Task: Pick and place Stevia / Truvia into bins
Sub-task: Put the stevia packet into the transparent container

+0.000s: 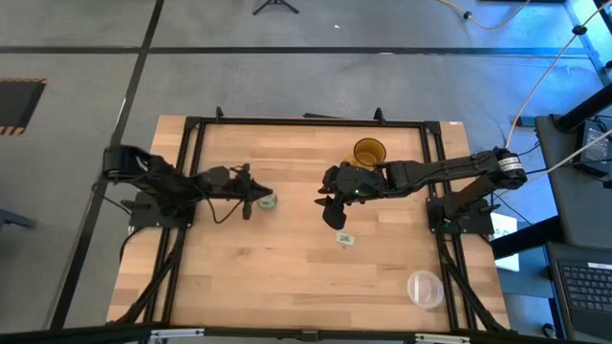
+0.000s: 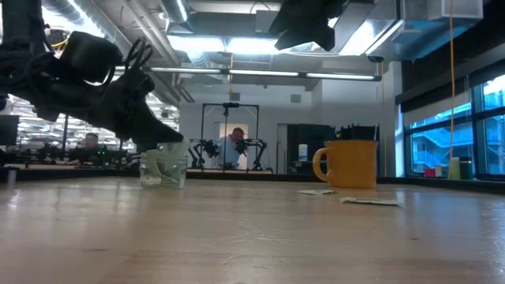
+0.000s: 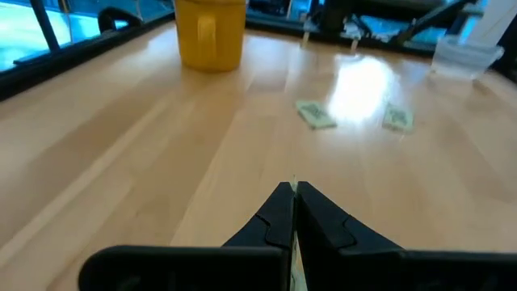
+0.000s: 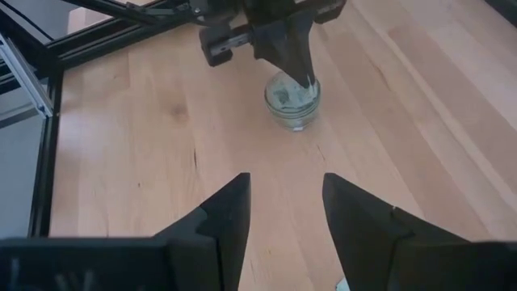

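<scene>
Under the left tool [image 1: 260,199], pinched on a packet [image 3: 294,242]: glass cup [image 1: 269,201]. Right tool [image 1: 330,212] part open over tabletop [image 1: 287,277]; person [image 2: 234,147] behind.

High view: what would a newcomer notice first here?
The left gripper hangs over the small glass cup, which already holds packets. The open right gripper hovers mid-table near two loose packets, beside the amber mug.

Two loose packets [image 3: 315,114] [image 3: 397,119], one glass cup [image 4: 292,100], one amber mug [image 2: 348,163], one plastic container [image 1: 425,288].
</scene>
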